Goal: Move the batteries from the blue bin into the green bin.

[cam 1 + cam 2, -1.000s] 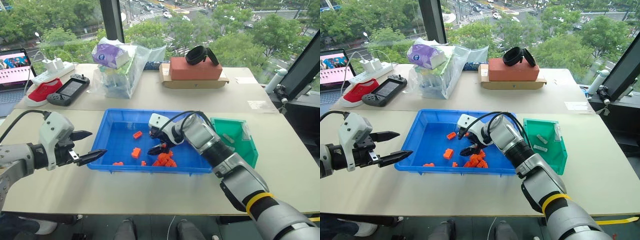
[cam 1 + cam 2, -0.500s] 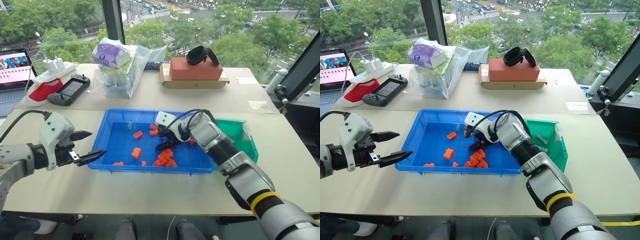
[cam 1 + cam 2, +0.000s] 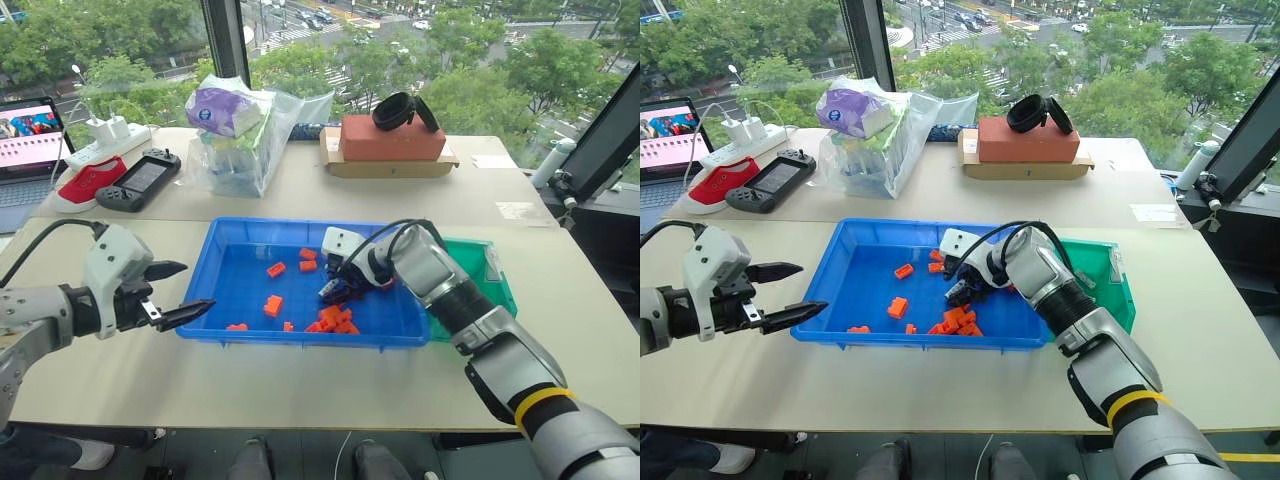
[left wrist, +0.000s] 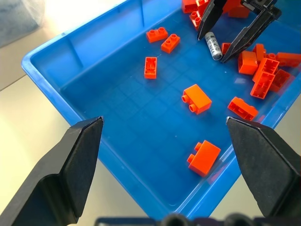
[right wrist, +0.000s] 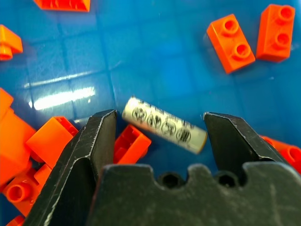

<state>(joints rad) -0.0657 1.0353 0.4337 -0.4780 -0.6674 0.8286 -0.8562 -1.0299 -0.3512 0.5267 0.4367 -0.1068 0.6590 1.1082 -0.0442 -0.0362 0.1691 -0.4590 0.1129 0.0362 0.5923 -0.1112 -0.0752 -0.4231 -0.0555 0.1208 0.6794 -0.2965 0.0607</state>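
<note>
Bright daylight pours in through the windows behind the desk, shadows soft. Glare streaks the blue bin (image 5: 141, 47) floor in the right wrist view, where nearby orange blocks (image 5: 230, 35) blur.

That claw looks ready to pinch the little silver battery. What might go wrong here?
The battery lies at a slant between the open right gripper's fingers, so it may roll or slip out as they close. An orange block touches its end beside one finger and might get pinched too. The green bin lies behind the arm, so a weak grip could drop it.
</note>
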